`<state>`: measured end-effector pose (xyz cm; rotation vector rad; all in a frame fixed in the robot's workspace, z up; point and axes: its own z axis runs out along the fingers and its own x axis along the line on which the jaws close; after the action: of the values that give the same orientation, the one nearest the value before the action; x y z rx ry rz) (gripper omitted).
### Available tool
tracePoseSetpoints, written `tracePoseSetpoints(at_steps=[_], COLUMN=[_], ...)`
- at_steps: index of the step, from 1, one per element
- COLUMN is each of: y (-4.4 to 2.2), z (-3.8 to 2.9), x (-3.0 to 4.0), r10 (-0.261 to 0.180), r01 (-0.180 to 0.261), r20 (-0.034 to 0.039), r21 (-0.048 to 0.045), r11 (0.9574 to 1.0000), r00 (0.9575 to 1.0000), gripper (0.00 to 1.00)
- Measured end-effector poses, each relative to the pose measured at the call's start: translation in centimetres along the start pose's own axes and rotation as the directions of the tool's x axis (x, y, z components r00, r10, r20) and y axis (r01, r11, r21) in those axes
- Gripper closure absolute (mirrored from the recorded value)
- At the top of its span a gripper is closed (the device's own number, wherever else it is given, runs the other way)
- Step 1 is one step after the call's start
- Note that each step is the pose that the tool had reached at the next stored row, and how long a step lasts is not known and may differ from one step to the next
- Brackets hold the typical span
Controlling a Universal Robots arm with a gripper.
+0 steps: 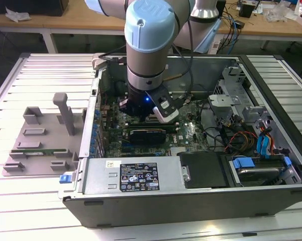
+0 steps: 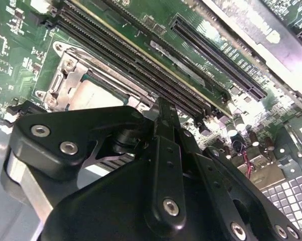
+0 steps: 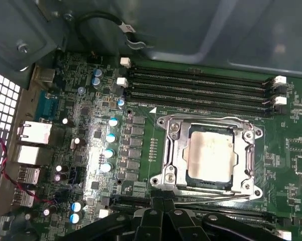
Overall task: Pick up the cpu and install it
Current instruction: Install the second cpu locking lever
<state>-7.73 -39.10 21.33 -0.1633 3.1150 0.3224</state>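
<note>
while the arm (image 1: 146, 55) is lowered into the open computer case (image 1: 191, 201) near the centre of the exterior view, the gripper (image 3: 163, 203) is seen as black jointed metal with round screw heads along the bottom edge of the first wrist view. the fingers (image 2: 167, 128) are drawn close together with nothing held between them, and their tips are in full view above the frame edge. the cpu (image 3: 211, 151), a flat square chip with a dull silvery top marked by pale smears, is seated inside the shiny metal socket frame (image 3: 173, 150) at the centre right of the first wrist view, on the green circuit board (image 3: 140, 145). in the second wrist view the cpu (image 2: 93, 98) is half hidden behind the black gripper body at the centre left. long black memory slots (image 3: 201, 85) are laid in parallel rows above the socket frame. a grey plastic fixture (image 1: 40, 138) with upright blocks is seen on the ribbed metal table (image 1: 40, 70) at the left of the exterior view. the gripper's lower end is hidden there by the arm's wrist.
</note>
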Motion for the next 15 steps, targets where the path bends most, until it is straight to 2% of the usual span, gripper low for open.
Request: tracePoseSetpoints(at_steps=[5,8,12,15], y=[-0.11,-0.19,-0.21,-0.24], z=[0.48,0.86,1.02,1.08], x=[-0.08,-0.09,-0.08,-0.08], r10=[0.001,0.003,0.003,0.004], r01=[-0.001,-0.002,-0.003,-0.004], r20=[0.0024,0.0025,0.0044,0.0048], r21=[-0.0260,-0.0302,-0.0467,-0.0487], r11=[0.9997,0.9995,0.9989,0.9988], r00=[1.0000,1.0000,1.0000,1.0000], gripper=[0.89,0.89,0.89,0.89])
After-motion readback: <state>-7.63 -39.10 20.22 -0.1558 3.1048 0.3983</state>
